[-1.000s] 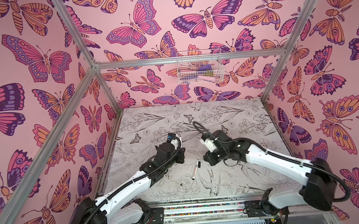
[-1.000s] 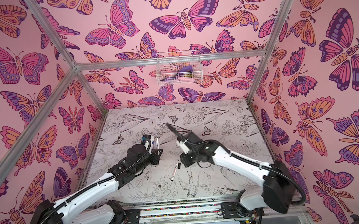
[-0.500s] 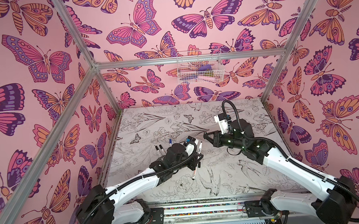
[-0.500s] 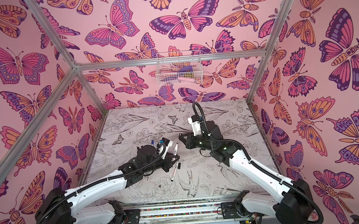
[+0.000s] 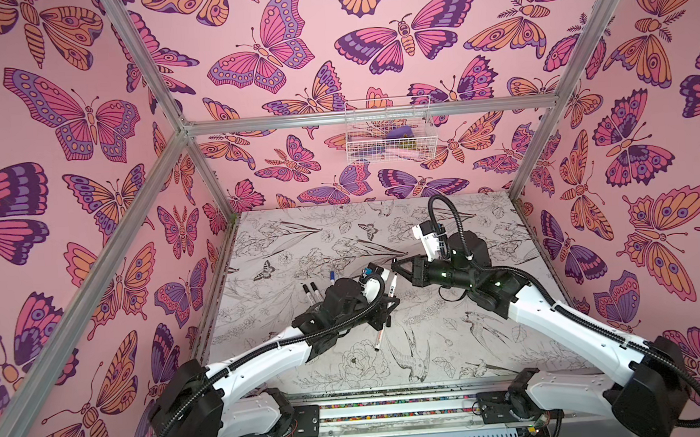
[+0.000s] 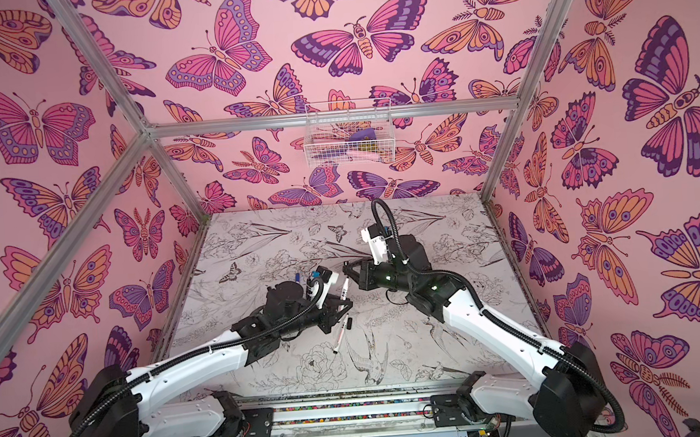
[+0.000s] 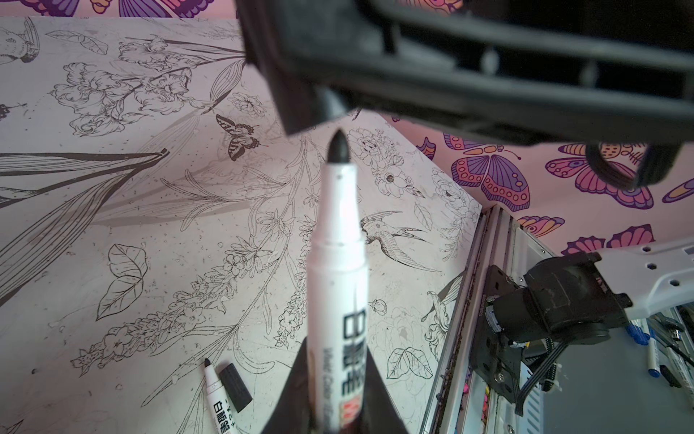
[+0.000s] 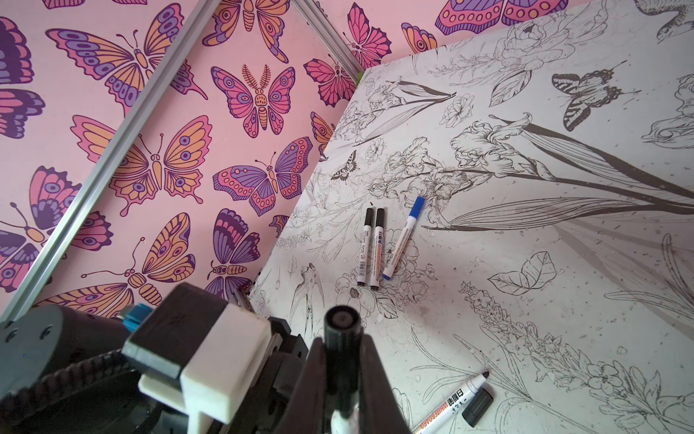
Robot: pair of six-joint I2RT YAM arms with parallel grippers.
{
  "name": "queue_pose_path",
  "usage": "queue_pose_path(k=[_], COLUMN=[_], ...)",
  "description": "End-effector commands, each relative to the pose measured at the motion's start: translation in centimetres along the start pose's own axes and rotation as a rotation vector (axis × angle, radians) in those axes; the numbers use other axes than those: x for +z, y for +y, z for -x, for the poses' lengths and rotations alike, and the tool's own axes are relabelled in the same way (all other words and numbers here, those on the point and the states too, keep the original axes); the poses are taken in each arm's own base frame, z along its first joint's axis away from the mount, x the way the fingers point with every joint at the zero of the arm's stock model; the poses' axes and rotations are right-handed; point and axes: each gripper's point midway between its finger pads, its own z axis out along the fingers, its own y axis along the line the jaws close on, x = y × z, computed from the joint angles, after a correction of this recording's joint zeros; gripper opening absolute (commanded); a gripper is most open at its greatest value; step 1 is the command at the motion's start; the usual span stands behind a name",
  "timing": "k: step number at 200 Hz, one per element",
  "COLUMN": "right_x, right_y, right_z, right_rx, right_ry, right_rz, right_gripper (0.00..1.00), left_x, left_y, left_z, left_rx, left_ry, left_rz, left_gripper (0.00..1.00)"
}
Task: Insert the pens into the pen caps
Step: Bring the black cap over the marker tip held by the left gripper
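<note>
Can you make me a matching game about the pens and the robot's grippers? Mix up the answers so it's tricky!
Things:
1. blue-capped pen
2. loose black cap
3. left gripper
4. right gripper

Where or how:
A. jaws shut on the held cap, a black one
B. lies beside the uncapped pen on the table
C. jaws shut on the bare-tipped pen, which points at the held cap
D. lies beside two black-capped pens

Pairs: 1-D, 2-B, 3-C, 4-A

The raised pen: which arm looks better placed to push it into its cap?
Probably left: the left end effector grips the pen, tip aimed just short of the black cap held by the right end effector.
</note>
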Motion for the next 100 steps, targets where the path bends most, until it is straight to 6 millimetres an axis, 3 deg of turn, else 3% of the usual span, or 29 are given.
queue_pose_path(k=[1, 100], right_x=[-0.3, -1.1], right_y=[0.9, 0.0], right_z=[0.6, -0.7], right_rx=[-0.016, -0.038], right_ry=[-0.009, 0.017], right_rz=[0.027, -0.018], right_gripper=[0.01, 0.01], left_x=[0.0, 0.3], left_y=[-0.5, -0.2], left_z=[1.2, 1.3], left_rx=[0.02, 0.007], left_ry=[-0.04, -0.045], left_rz=[-0.01, 0.0], left_gripper=[0.0, 0.0])
